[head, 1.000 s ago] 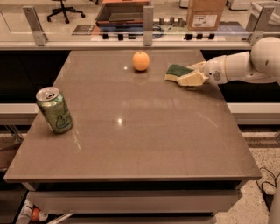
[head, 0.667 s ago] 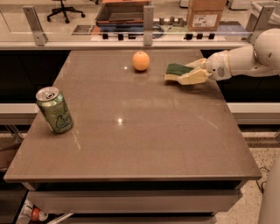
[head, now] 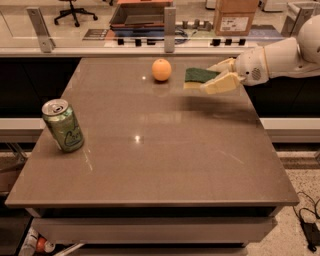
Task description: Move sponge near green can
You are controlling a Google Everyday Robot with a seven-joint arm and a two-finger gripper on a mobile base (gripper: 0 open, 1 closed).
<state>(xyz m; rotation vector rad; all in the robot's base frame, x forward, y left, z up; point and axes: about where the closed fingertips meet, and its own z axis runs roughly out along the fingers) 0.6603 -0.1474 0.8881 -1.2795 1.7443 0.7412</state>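
Observation:
The sponge (head: 197, 76), dark green on top with pale yellow foam below, is held at the far right of the table, lifted a little above the surface. My gripper (head: 220, 76) reaches in from the right and is shut on the sponge's right end. The green can (head: 63, 125) stands near the table's left edge, tilted slightly, with its silver top and pull tab showing. The can is far to the left of the sponge and nearer the front.
An orange (head: 161, 70) sits on the brown table (head: 150, 165) just left of the sponge. Behind the table runs a rail with posts (head: 170, 22), and beyond it a tray (head: 140, 15) and a cardboard box (head: 236, 17).
My gripper has lifted the sponge off the table and carried it slightly up and left. The can and the orange have not moved.

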